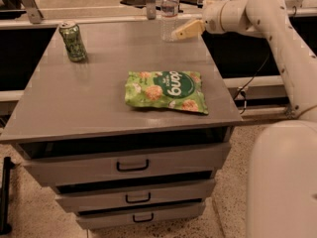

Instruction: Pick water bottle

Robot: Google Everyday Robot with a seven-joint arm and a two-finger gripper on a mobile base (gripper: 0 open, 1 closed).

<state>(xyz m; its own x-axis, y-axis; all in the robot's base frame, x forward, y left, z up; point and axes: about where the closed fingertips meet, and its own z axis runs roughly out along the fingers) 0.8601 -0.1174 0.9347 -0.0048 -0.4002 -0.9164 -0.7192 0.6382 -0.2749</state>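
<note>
Grey drawer cabinet [99,108]: three drawers, contents hidden. Green snack bag [167,90] lies flat mid-top. Water bottle [169,9] stands upright at the far edge, with the green can [73,41] well apart from it. Gripper [184,30] is raised, just beside the bottle; it is open.

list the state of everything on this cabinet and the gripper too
water bottle, upright at the far edge, not lifted
green can, upright at the far left corner
snack bag, lying flat right of centre
drawers, all three look shut
gripper, raised beside the water bottle's right side, contact unclear
</note>
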